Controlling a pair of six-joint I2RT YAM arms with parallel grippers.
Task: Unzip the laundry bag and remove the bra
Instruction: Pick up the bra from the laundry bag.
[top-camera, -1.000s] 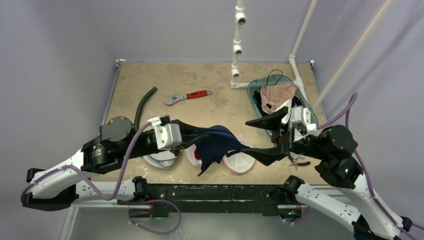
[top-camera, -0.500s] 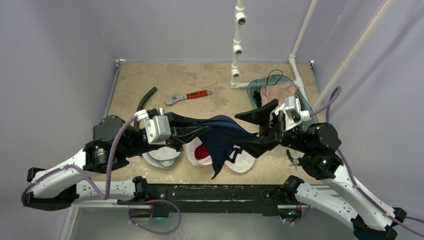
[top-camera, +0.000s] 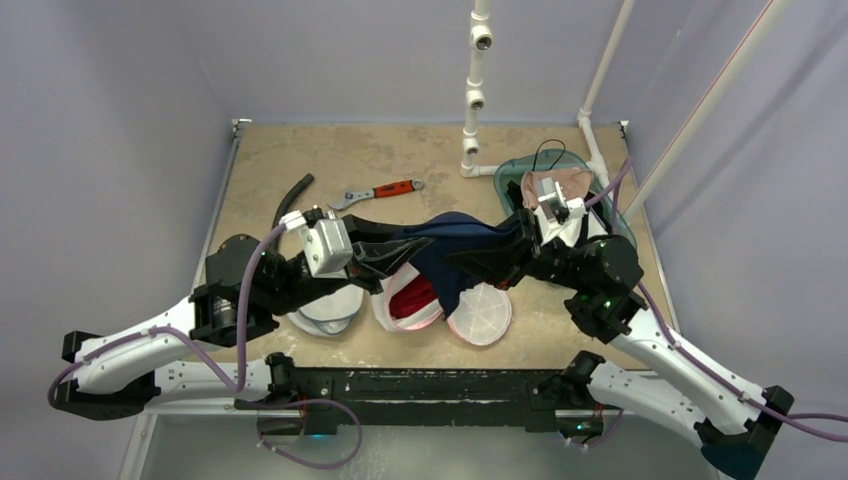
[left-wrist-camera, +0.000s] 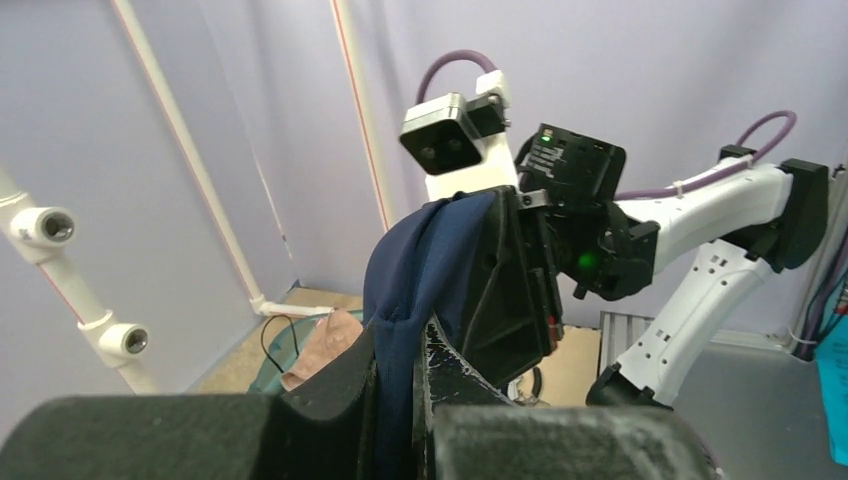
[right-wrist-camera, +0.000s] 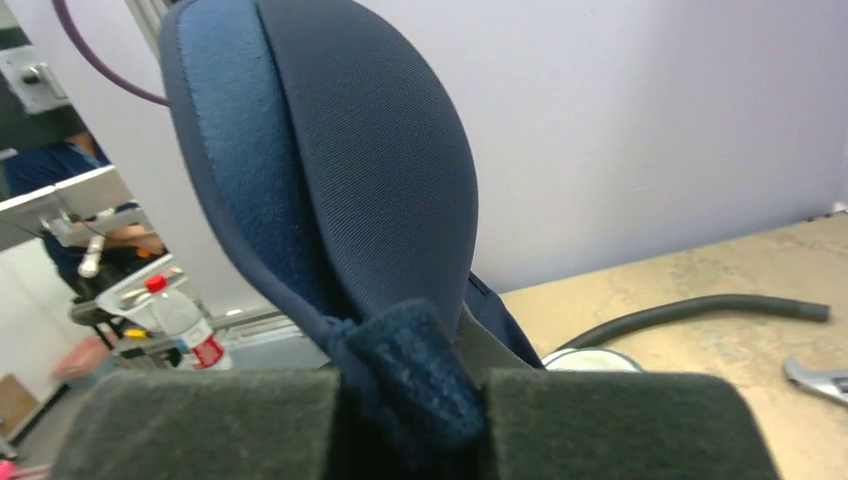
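Bra (top-camera: 452, 240) now spans the air just above the laundry bag (top-camera: 481, 320). Your right fingers (right-wrist-camera: 620, 425) have just clamped onto it, and the left fingers (left-wrist-camera: 300, 420) still pinch the other end. Removal looks nearly complete.

A red-handled wrench (top-camera: 375, 193) lies beside a black hose (top-camera: 288, 207); teal bin (top-camera: 503, 178) right.

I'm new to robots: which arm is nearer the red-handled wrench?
Left. The left fingers, shut on the navy bra, sit just robot-side of the wrench; the right fingers, also gripping the bra, are farther to the right.
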